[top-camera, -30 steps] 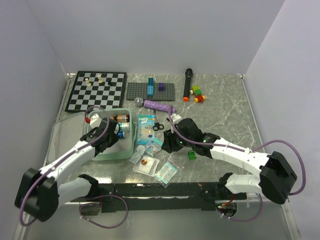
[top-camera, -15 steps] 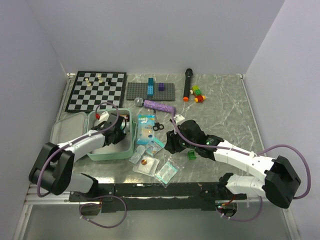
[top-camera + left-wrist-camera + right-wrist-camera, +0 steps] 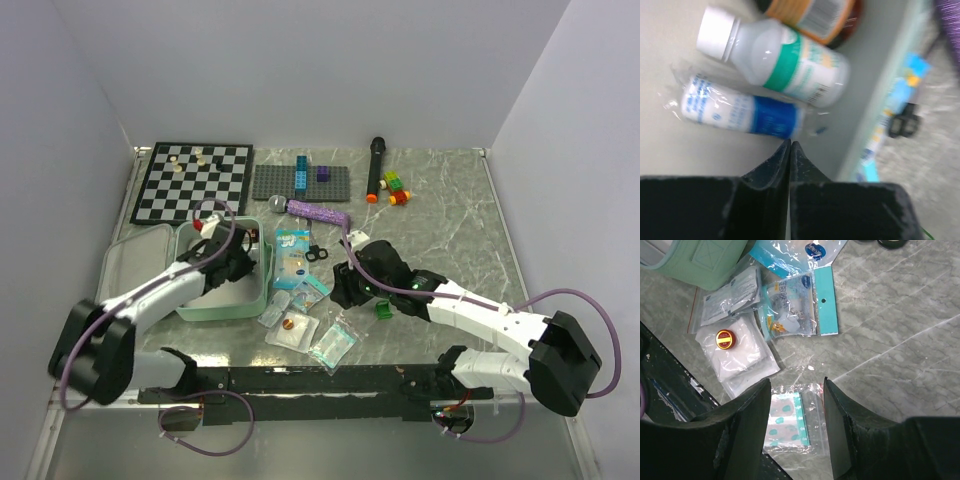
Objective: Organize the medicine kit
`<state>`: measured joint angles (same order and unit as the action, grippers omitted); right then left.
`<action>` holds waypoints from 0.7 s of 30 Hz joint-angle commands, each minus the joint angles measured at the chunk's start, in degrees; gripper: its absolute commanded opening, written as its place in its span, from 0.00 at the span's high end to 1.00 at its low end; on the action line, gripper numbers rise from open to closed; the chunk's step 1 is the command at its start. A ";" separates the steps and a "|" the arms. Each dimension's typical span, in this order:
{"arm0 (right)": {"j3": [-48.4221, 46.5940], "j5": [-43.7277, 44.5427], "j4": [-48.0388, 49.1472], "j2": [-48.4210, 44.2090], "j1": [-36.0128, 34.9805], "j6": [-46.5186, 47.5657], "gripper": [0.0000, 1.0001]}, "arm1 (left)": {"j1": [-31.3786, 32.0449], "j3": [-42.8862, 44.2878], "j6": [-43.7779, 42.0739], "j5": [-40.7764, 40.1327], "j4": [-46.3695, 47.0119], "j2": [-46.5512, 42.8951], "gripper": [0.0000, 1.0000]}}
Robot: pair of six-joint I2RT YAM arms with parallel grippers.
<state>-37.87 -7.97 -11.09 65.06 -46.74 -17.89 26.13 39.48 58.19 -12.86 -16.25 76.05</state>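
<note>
Grey marbled table [image 3: 450, 215], top view: the right half is mostly bare, with walls closing the left, far and right sides. The medicine kit [image 3: 222, 308] lies open at near left, its lid half flat to the left. My left gripper [image 3: 232, 264] sits inside the right half. My right gripper [image 3: 340, 290] hangs over loose packets [image 3: 300, 322] just right of the kit. The chessboard [image 3: 195, 180] and studded plate [image 3: 303, 184] line the far edge, well apart from both grippers.

Left wrist view: my fingers are pressed together with nothing between them. Their tips are just short of a blue-and-white wrapped tube [image 3: 740, 106]. A white bottle [image 3: 785, 62] with a green label lies beyond it, then an orange-labelled bottle [image 3: 815, 12]. All three rest on the grey lining.

Right wrist view: my fingers are spread wide and empty above loose packets. A plaster sachet [image 3: 787, 422] lies under the gap. A gauze pack [image 3: 740, 357] carrying a red-and-gold tin [image 3: 725, 336] lies left. A teal-backed packet [image 3: 797, 302] lies beyond.
</note>
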 commanded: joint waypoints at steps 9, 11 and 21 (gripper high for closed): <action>-2.74 0.68 -0.42 2.70 -0.02 0.40 0.46 | -0.90 0.16 -0.10 -5.94 -8.62 -19.79 0.75; -3.35 -1.07 -2.08 4.10 -0.02 1.19 0.45 | -2.48 -0.98 0.25 -4.81 -8.27 -21.29 0.74; -2.47 2.42 -6.31 5.16 -9.67 2.78 0.18 | -3.19 -9.07 3.42 -1.90 -1.68 -32.89 0.51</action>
<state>-38.96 -8.01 -16.60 70.57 -51.99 -15.25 23.09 31.77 59.94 -15.75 -21.65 46.00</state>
